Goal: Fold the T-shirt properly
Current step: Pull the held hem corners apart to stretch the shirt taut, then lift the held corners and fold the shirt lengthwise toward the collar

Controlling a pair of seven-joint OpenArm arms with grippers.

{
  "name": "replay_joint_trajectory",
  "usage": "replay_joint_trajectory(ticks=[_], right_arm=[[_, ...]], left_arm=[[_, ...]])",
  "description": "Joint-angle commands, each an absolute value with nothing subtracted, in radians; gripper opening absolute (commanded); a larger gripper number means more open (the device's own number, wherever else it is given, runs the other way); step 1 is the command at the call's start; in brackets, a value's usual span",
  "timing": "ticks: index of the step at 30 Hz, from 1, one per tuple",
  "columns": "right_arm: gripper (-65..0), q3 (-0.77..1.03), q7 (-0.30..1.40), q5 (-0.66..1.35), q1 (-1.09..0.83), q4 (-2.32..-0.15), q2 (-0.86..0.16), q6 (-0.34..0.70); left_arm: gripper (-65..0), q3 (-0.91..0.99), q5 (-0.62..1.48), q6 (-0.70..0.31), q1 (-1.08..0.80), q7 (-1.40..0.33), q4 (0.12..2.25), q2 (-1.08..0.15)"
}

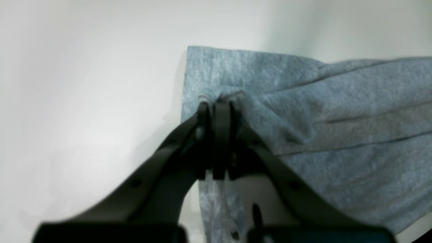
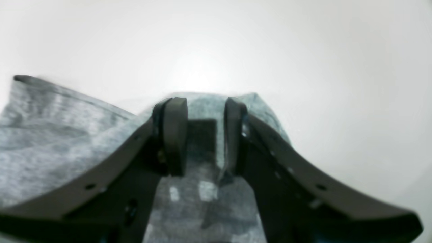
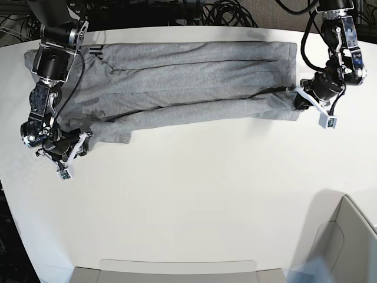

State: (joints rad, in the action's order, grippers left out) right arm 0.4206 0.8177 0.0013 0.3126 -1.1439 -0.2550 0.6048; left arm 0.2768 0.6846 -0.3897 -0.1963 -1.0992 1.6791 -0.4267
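Base view, left to right: right pincer (image 3: 79, 141) low at the near-left corner of the T-shirt (image 3: 188, 88), jaws parted around a bunched grey fold, not yet gripping it; garment stretched long across the far part of the white counter (image 3: 194, 194), folded lengthwise, a trace of black lettering at the far-left end; left pincer (image 3: 299, 99) at the right end, clamped tight on a pinch of cloth. Both wrist views blurred, showing grey fabric between dark fingers (image 1: 221, 141) and pads (image 2: 175, 135).
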Motion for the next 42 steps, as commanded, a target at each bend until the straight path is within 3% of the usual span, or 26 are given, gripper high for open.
replay_joint_trajectory(ticks=[1,20,23,26,37,42], right_arm=[[-45.2,0.421,0.791,0.015,0.343,-1.159,-0.271,0.599],[-45.3,0.418,0.769,0.015,0.358,-1.089,-0.291,0.595],[-51.4,0.418,0.769,0.015,0.375,-1.044,-0.291,0.595],[-65.0,0.418,0.769,0.015,0.378,-1.038,-0.291,0.595],[-65.0,0.417,0.785,0.015,0.358,-1.15,-0.291,0.601],[-65.0,0.417,0.892,0.018,0.349,-1.285,-0.286,0.604]], left_arm=[[-65.0,0.28,0.696,-0.39,-0.186,-1.084,1.693,-0.443],[-65.0,0.282,0.696,-0.39,-0.185,-1.081,1.693,-0.427],[-65.0,0.283,0.696,-0.39,-0.185,-1.082,1.693,-0.423],[-65.0,0.282,0.696,-0.39,-0.185,-1.082,1.693,-0.423],[-65.0,0.282,0.696,-0.39,-0.185,-1.082,1.693,-0.421],[-65.0,0.282,0.696,-0.39,-0.185,-1.082,1.693,-0.421]])
